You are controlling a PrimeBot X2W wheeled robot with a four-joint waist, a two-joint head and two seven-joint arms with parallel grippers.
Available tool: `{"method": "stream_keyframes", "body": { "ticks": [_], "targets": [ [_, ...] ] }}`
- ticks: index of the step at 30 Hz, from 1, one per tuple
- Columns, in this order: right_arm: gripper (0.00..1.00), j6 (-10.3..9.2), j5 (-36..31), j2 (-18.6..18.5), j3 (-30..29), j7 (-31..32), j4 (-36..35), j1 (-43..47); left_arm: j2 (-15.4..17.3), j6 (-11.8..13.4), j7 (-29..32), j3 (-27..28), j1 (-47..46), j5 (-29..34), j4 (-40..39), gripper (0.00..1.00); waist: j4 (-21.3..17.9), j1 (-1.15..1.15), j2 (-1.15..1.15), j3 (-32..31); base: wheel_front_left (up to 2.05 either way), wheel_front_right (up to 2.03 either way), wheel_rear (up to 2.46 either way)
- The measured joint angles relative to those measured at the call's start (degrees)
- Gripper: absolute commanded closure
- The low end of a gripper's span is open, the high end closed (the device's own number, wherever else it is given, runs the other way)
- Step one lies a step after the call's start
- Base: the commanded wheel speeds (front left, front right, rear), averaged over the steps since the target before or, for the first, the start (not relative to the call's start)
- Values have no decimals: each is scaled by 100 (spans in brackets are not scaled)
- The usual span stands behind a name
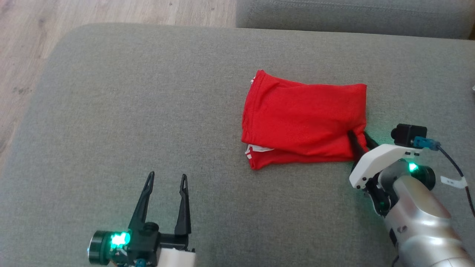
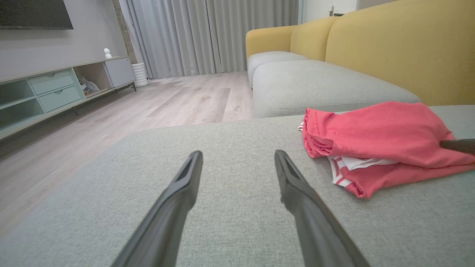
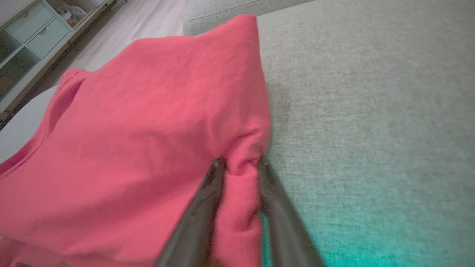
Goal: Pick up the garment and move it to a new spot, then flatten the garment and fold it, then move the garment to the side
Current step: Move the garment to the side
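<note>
A red garment with white trim lies folded on the grey sofa cushion, right of centre. My right gripper is at the garment's near right corner. In the right wrist view a bunched fold of the garment is pinched between the two fingers of that gripper. My left gripper stands open over bare cushion at the lower left, well apart from the cloth. In the left wrist view the garment lies to the right of the open left gripper, with one right finger on top of it.
Wooden floor runs past the cushion's left edge. A second grey cushion adjoins at the back. A yellow sofa back rises behind, and a low cabinet stands across the room.
</note>
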Motion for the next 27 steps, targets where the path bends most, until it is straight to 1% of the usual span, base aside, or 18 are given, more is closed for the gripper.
{"method": "stream_keyframes", "body": {
  "ticks": [4,7,9,11,19,23,27],
  "targets": [
    [100,0,0,5,107,-232,272,-152,0,19,0,7,0,0,2,0,-20,0,0,3,0,0,0],
    [100,0,-19,-20,214,-434,401,-211,0,49,0,31,1,0,3,0,-122,0,0,-2,0,0,0],
    [100,0,-101,-111,269,-530,466,-304,-1,49,0,64,1,0,2,0,-227,0,0,-6,0,0,0],
    [100,0,-167,-286,289,-609,511,-427,0,48,0,122,3,-1,-1,0,-364,0,0,-3,0,0,0],
    [100,0,-434,-1209,320,-699,417,-1081,1,59,0,134,-98,-53,-25,0,-1060,0,0,180,0,0,0],
    [100,0,-464,-1641,222,-699,301,-1404,-1,87,0,123,-330,-49,-38,0,-1337,1,0,381,0,0,0],
    [100,0,-479,-2013,12,-704,216,-1673,4,99,0,178,-360,-35,-41,0,-1544,1,0,608,0,0,0]
  ]
}}
